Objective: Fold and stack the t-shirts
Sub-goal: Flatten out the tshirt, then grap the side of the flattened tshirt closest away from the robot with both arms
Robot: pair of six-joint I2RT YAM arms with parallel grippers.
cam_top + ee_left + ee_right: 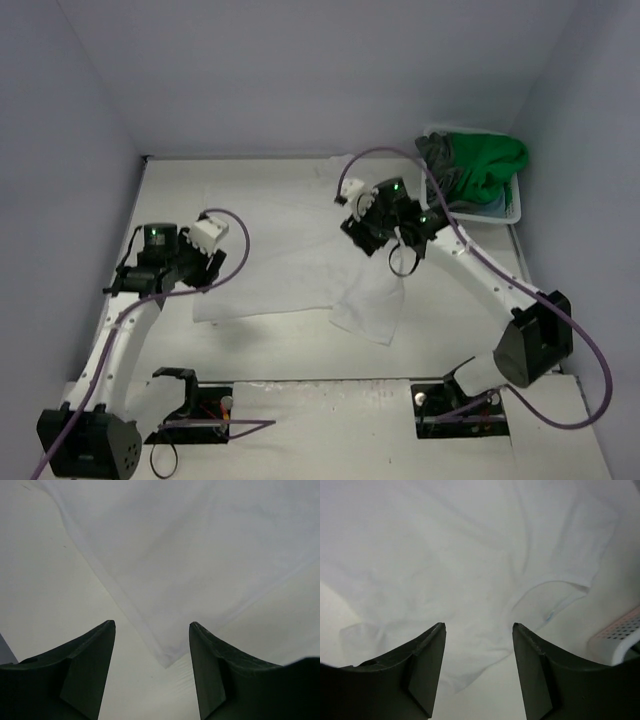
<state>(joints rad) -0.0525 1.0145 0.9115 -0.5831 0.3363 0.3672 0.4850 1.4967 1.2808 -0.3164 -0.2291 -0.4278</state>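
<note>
A white t-shirt (290, 270) lies spread on the table, one part hanging folded toward the front right. My left gripper (208, 272) hovers open over its left edge. In the left wrist view a corner of the shirt (167, 657) lies on the table between the open fingers of that gripper (152, 625). My right gripper (368, 238) stands open above the shirt's far right part. Its wrist view shows the white cloth (445, 570) and the collar (545, 592) below this gripper (479, 625), with nothing held. A bright green t-shirt (487, 165) and a dark grey one (436, 150) lie in the basket.
A white plastic laundry basket (510, 208) stands at the back right corner, its perforated rim (620, 635) also in the right wrist view. A bit of light blue cloth (478, 205) shows in it. Walls close the table at the back and on both sides.
</note>
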